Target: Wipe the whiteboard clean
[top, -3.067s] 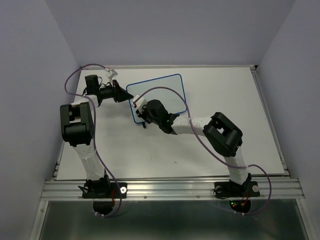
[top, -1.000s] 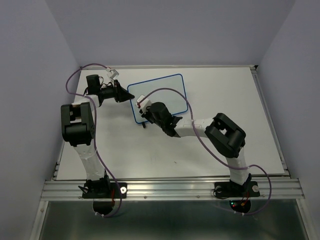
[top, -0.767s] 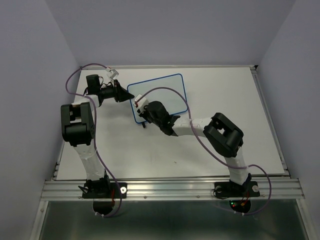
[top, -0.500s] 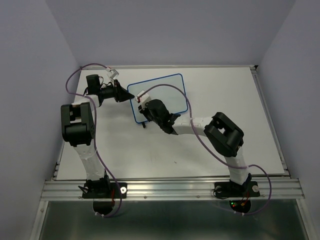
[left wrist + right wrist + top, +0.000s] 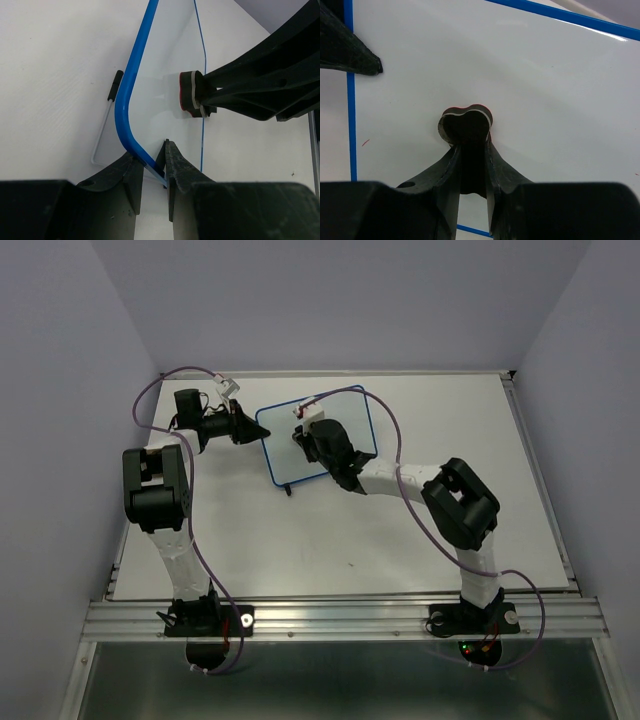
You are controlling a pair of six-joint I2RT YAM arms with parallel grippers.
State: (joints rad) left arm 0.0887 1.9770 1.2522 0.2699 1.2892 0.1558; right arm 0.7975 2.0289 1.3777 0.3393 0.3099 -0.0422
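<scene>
The whiteboard [image 5: 284,456], white with a thin blue rim, lies at the table's far left-middle. My left gripper [image 5: 262,432] is shut on the rim at its left corner; the left wrist view shows the jaws [image 5: 156,161] pinching the blue rim [image 5: 131,95]. My right gripper [image 5: 303,434] is shut on a small black eraser [image 5: 466,124] and presses it on the board's surface [image 5: 550,85] near the middle. The eraser also shows in the left wrist view [image 5: 189,93]. A tiny red mark [image 5: 365,142] sits near the board's left rim.
The white table [image 5: 496,488] runs to a metal rail [image 5: 340,615] at the near edge. A black foot [image 5: 116,85] on a wire stand sticks out beside the board's rim. Purple cables loop over both arms. Walls close in left and right.
My right gripper has slid the eraser from the board's near-left corner up and right toward its middle. The left gripper has stayed clamped on the corner.
</scene>
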